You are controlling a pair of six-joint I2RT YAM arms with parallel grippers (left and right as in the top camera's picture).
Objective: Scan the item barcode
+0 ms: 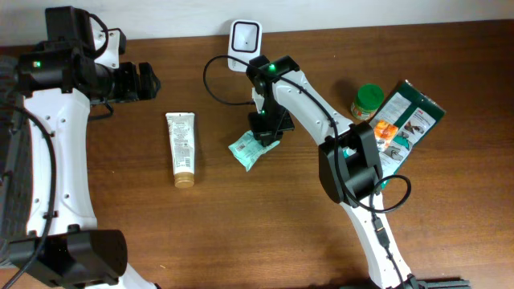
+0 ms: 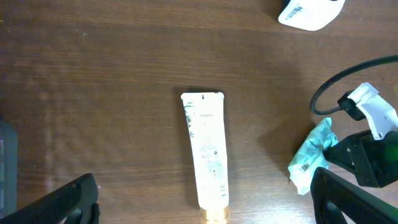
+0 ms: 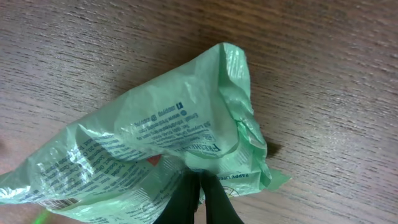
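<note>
Tube (image 1: 181, 149), jar (image 1: 367, 101), scanner (image 1: 244, 38): one each; right gripper (image 3: 200, 179) pinches a green packet (image 1: 246, 152); left gripper (image 1: 151, 81) gapes empty.

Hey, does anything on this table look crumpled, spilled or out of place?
Only the pale green plastic pouch: it lies crumpled and creased mid-table, one edge pinched in the right hand. Nothing looks spilled; the white squeeze tube lies flat and intact.
</note>
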